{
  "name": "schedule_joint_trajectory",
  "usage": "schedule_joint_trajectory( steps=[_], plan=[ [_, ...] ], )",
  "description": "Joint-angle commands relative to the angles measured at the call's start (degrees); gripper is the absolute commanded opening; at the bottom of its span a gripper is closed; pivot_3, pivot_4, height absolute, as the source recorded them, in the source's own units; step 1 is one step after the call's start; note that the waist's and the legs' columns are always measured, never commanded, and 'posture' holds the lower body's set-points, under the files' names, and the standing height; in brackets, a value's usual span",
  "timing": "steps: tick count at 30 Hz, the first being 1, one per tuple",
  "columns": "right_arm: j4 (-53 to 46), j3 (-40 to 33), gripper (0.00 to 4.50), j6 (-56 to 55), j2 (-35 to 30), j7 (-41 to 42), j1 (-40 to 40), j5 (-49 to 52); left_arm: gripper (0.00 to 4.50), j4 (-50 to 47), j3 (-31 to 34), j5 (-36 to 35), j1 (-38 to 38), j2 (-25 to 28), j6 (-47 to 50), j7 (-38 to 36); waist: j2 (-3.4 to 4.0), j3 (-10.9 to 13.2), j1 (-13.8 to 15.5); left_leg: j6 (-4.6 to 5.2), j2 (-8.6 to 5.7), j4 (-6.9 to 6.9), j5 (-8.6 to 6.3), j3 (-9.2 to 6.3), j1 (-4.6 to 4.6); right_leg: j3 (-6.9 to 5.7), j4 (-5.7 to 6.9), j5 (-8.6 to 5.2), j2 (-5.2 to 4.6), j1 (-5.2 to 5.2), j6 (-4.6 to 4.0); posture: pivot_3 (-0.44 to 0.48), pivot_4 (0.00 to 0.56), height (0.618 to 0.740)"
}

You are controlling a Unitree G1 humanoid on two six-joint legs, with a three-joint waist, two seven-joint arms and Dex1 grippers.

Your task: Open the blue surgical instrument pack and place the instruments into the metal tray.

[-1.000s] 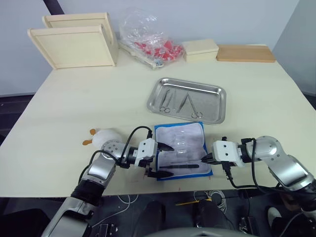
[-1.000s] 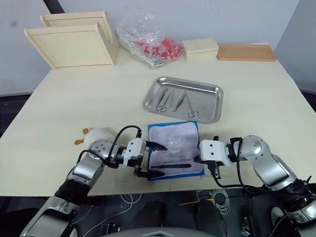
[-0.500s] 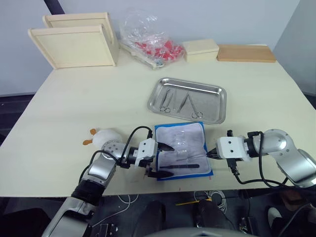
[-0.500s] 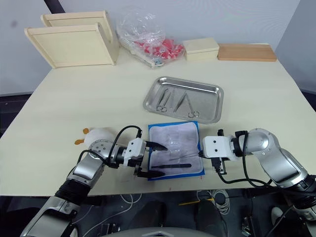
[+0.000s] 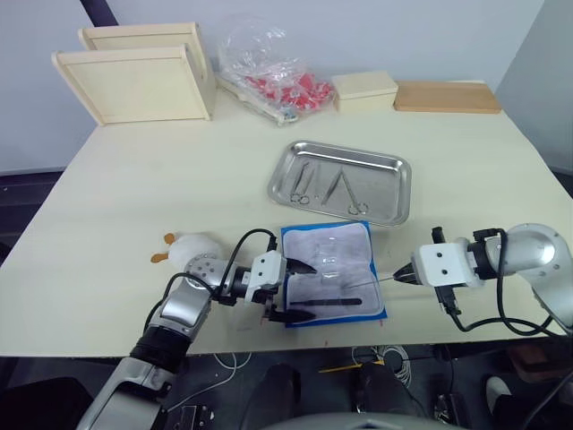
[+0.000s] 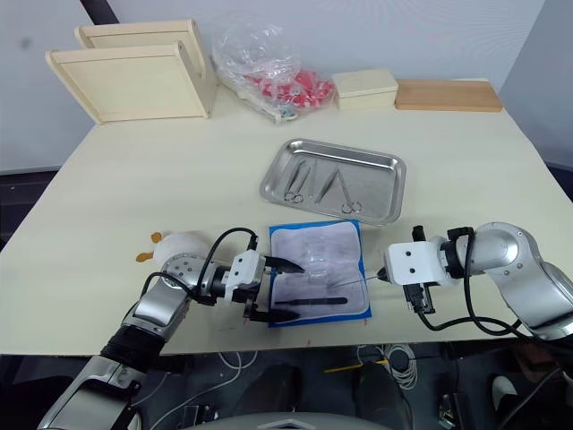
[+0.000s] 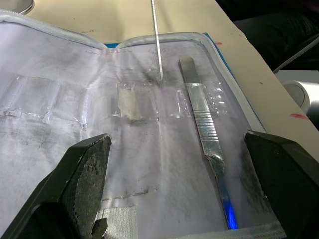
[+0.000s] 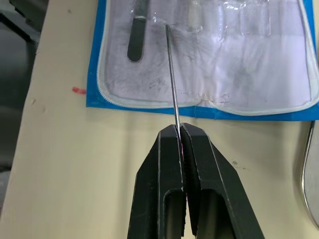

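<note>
The blue surgical instrument pack (image 5: 329, 271) lies unfolded near the table's front edge, its whitish clear-pocketed panel facing up. A flat dark scalpel-like handle (image 7: 204, 134) lies in it. My left gripper (image 5: 306, 291) is open, with its fingers (image 7: 84, 174) spread over the pack's left edge. To the right of the pack, my right gripper (image 8: 180, 132) is shut on a thin metal rod (image 8: 172, 74), whose far tip still lies over the panel. Behind the pack, the metal tray (image 5: 394, 170) holds several instruments (image 5: 301, 182).
Two pale wooden trays (image 5: 134, 81) lean at the back left. Beside them are a clear bag of red items (image 5: 269, 72), a pale box (image 5: 363, 90) and a wooden board (image 5: 445, 96). A white toy (image 5: 188, 249) sits left of my left arm.
My right gripper has drawn back to the right from the pack's edge, pulling the thin rod out across the panel. The left gripper has stayed in place.
</note>
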Motion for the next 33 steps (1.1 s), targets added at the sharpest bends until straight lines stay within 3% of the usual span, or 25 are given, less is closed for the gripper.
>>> schedule_joint_trajectory(
  steps=[1, 15, 26, 33],
  plan=[
    [-2.1, -2.9, 0.07, -0.7, -1.7, 0.3, 0.0, 0.6, 4.50, 2.1, -2.9, 2.1, 1.8, 0.0, 0.9, -0.9, 0.00, 0.0, 0.0, 0.00, 0.00, 0.00, 0.00, 0.00, 0.00, 0.00, 0.00, 0.00, 0.00, 0.00, 0.00, 0.000, 0.150, 0.740],
    [2.9, -10.2, 0.07, -3.0, -4.0, 0.3, 2.2, 4.3, 4.50, 3.2, -3.1, 2.4, 1.7, -0.5, -0.1, -1.0, 0.01, 0.0, 0.1, 0.00, 0.00, 0.01, 0.00, 0.02, 0.01, 0.01, 0.00, 0.00, -0.02, 0.01, 0.00, 0.000, 0.150, 0.740],
    [4.3, -13.5, 0.07, 13.7, 4.5, -9.4, -2.1, 11.5, 4.50, 3.3, -3.1, 2.5, 1.8, -0.6, -0.3, -0.9, 0.02, 0.0, 0.1, 0.00, 0.00, 0.01, 0.00, 0.01, 0.00, 0.02, 0.00, 0.01, -0.02, 0.01, 0.00, 0.000, 0.150, 0.740],
    [1.9, -14.8, 0.07, 22.0, 6.2, -11.9, -3.1, 17.0, 4.50, 3.0, -3.0, 2.4, 2.2, -0.4, -0.1, -0.8, 0.02, 0.0, 0.2, 0.00, 0.00, 0.01, 0.00, -0.01, -0.02, 0.00, 0.00, 0.01, -0.03, 0.01, 0.00, 0.000, 0.150, 0.740]
  ],
)
